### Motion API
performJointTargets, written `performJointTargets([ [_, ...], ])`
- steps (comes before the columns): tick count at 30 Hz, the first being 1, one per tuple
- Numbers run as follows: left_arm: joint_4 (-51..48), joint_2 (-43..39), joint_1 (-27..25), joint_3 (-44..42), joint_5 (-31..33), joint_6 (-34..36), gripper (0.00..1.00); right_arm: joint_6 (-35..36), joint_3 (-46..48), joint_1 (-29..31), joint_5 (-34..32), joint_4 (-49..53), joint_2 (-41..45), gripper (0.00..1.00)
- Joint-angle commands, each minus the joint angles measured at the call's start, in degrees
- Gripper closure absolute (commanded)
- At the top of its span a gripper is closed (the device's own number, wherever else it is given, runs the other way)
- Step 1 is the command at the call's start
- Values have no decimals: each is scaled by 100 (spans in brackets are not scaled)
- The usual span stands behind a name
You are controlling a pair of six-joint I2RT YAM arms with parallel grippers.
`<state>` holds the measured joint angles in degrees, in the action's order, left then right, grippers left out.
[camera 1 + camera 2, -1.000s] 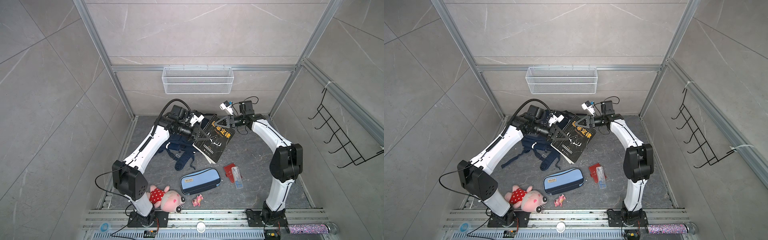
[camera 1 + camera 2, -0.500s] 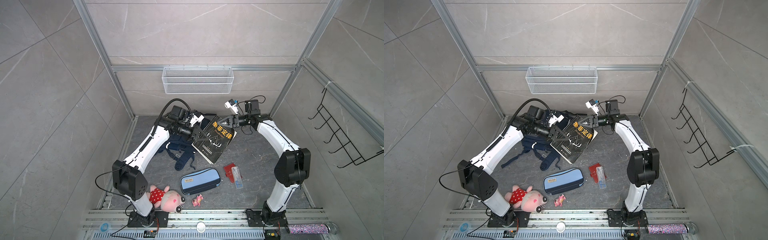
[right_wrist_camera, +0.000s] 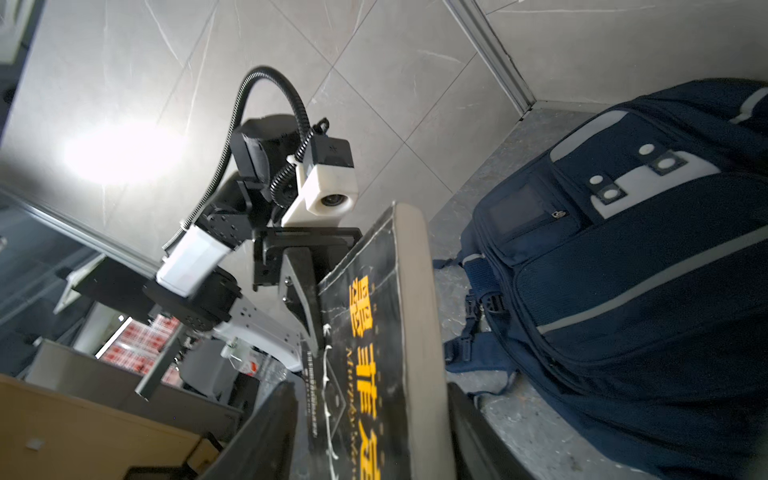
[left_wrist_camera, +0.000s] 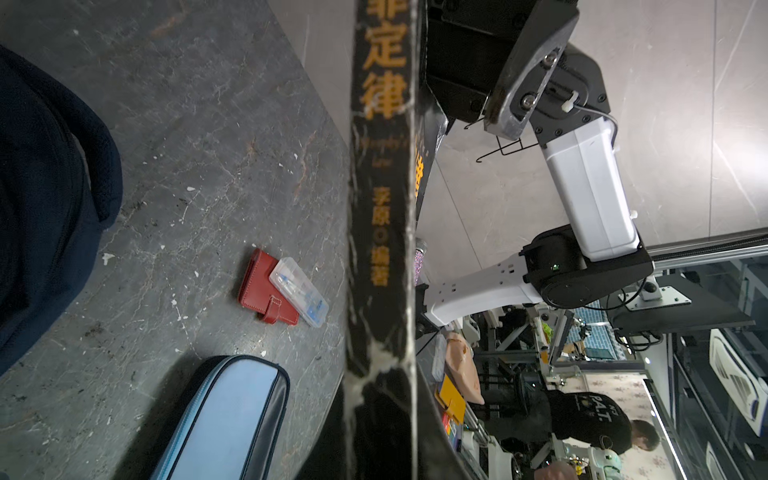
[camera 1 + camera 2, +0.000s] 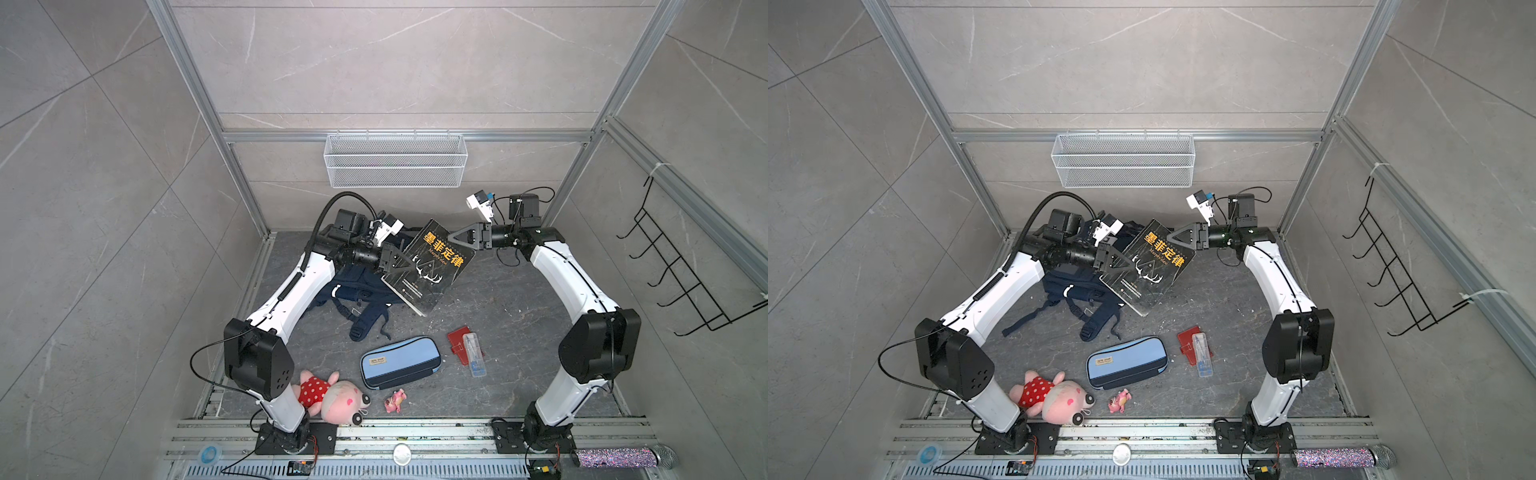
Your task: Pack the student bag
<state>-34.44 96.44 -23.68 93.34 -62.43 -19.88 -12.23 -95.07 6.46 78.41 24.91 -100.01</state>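
Note:
The student bag (image 5: pixel 357 291) (image 5: pixel 1075 286) (image 3: pixel 623 270), a navy backpack with grey stripes and a pale front patch, lies at the back left, partly under the book and the left arm. A black book with orange title (image 5: pixel 432 266) (image 5: pixel 1150 266) (image 3: pixel 374 353) is held tilted above it. My left gripper (image 5: pixel 401 262) (image 5: pixel 1121 262) is shut on the book's left edge; in the left wrist view the spine (image 4: pixel 380 208) runs up the middle. My right gripper (image 5: pixel 457 241) (image 5: pixel 1177 237) (image 3: pixel 370 449) is open, its jaws straddling the book's upper right edge with a gap on the cover side.
In front lie a light-blue pencil case (image 5: pixel 399 361), a red wallet (image 5: pixel 459 338) with a clear plastic box (image 5: pixel 473 355) on it, a pink plush (image 5: pixel 332 395) and a small pink toy (image 5: pixel 395 401). A wire basket (image 5: pixel 395 160) hangs on the back wall, a hook rack (image 5: pixel 681 270) at right.
The right arm's elbow has swung outward to the right and its gripper has backed slightly toward the book's edge. The book and the left gripper have shifted slightly toward the back.

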Motion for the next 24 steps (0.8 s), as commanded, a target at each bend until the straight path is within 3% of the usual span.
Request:
performJointTargets([
  [1, 243, -248, 66, 135, -548, 67, 100, -122, 253, 35, 148, -78, 386, 39],
  [8, 272, -288, 65, -19, -754, 132, 100, -53, 338, 69, -227, 186, 386, 39],
  [11, 354, -322, 59, -34, -809, 80, 100, 5, 320, 85, -270, 292, 367, 46],
  [16, 350, -372, 66, -50, -679, 55, 100, 445, 158, 105, -504, 849, 288, 88],
  [18, 275, -355, 65, -48, -492, 84, 100, 712, 35, 99, -646, 1154, 275, 100],
  [20, 187, -323, 104, -53, -185, 83, 88, 859, -43, 50, -801, 1279, 292, 100],
  [22, 96, -263, 195, -63, 277, 18, 64, 781, -49, -70, -877, 1194, 338, 100],
  [24, -219, -147, 294, 30, 1130, -13, 42, 540, 23, -258, -1006, 949, 438, 100],
])
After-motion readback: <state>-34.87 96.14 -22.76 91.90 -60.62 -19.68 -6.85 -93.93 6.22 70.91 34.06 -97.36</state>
